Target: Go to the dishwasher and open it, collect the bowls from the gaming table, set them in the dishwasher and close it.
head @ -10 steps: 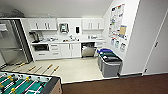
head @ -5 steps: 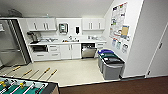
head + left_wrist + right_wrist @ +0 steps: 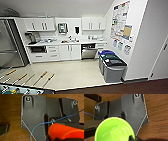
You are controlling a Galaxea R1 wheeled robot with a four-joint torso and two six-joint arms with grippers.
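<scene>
Lime green bowl (image 3: pixel 114 129) looks light, stiff and slick, so the rim's the place to pinch it. It sits right at the right gripper (image 3: pixel 132 138), which seems clamped on its rim. Dishwasher (image 3: pixel 89 51) stands across the kitchen, beside the bins (image 3: pixel 112 65). Left gripper: can't tell.

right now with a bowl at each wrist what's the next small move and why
Probably keep driving forward across the pale floor toward the dishwasher, which stands across the room under the counter, its upper part dark as if partly open. A lime green bowl sits at the right wrist and an orange bowl at the left, so both look ready to load, but the racks are out of reach.
</scene>
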